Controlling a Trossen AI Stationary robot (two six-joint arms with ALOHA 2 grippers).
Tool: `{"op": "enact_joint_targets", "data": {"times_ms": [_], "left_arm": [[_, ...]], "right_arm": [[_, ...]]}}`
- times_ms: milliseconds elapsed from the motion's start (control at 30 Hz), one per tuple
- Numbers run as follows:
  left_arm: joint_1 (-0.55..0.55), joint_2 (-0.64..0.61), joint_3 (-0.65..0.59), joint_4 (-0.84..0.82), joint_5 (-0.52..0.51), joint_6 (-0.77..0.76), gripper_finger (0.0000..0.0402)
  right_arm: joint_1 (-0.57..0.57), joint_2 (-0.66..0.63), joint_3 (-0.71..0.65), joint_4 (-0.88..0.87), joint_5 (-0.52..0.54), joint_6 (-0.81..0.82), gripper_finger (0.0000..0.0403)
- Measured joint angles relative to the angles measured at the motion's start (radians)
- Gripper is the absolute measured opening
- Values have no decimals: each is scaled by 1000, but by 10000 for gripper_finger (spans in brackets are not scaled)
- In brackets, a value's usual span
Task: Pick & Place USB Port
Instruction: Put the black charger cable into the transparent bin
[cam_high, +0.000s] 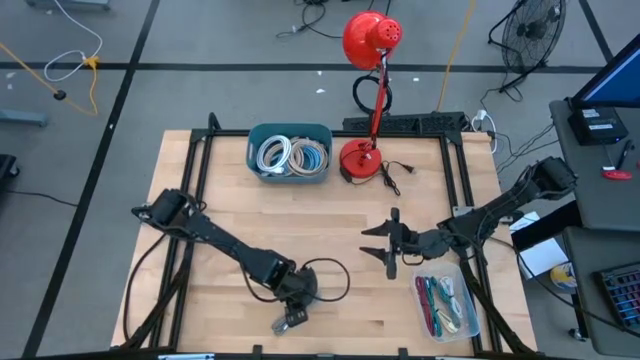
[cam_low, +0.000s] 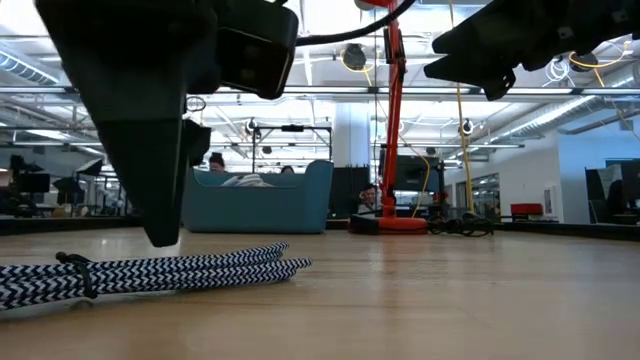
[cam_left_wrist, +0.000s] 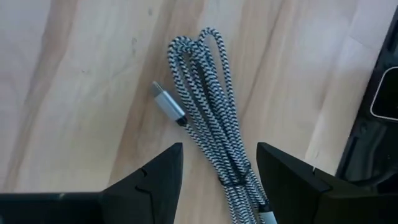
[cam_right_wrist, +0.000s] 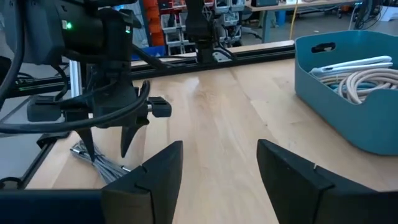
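- Jaws of the left gripper (cam_left_wrist: 219, 167) stood apart, hanging just over the cable (cam_left_wrist: 208, 118) with nothing between them; the bundle ran between the two fingers (cam_left_wrist: 155, 177) at the bottom centre of the left wrist view.
- Jaws of the right gripper (cam_high: 388, 243) were apart too and empty, waiting right of centre in the high view, near a clear tray (cam_high: 444, 305) of coloured cables.
- That cable lay on the bench (cam_high: 330, 215) at the lower centre of the high view, under the left gripper; in the low view it showed at lower left as a flat black-and-white braided bundle.
- It looked light and limp, likely to sag and swing once lifted, though the braid should give the fingers good friction.
- A tie seemed to cinch the strands together near the bottom of the left wrist view, so I judged that bunched middle the best place to grip, taking all strands at once.
- Its metal plug (cam_left_wrist: 168, 104) stuck out loose at the frame's centre left; smooth and small, it seemed a poor hold and could slip.
- A blue bin (cam_high: 290, 152) with coiled cords sat at upper centre of the high view, beside a red lamp (cam_high: 368, 100).
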Motion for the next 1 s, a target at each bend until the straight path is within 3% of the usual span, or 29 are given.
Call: {"op": "enact_joint_targets", "data": {"times_ms": [500,1000], "left_arm": [[18,10,0,27,60,70,207],[-98,98,6,4,-172,-129,206]], "right_arm": [[-29,0,0,-11,50,-19,196],[-25,0,0,-16,45,52,196]]}}
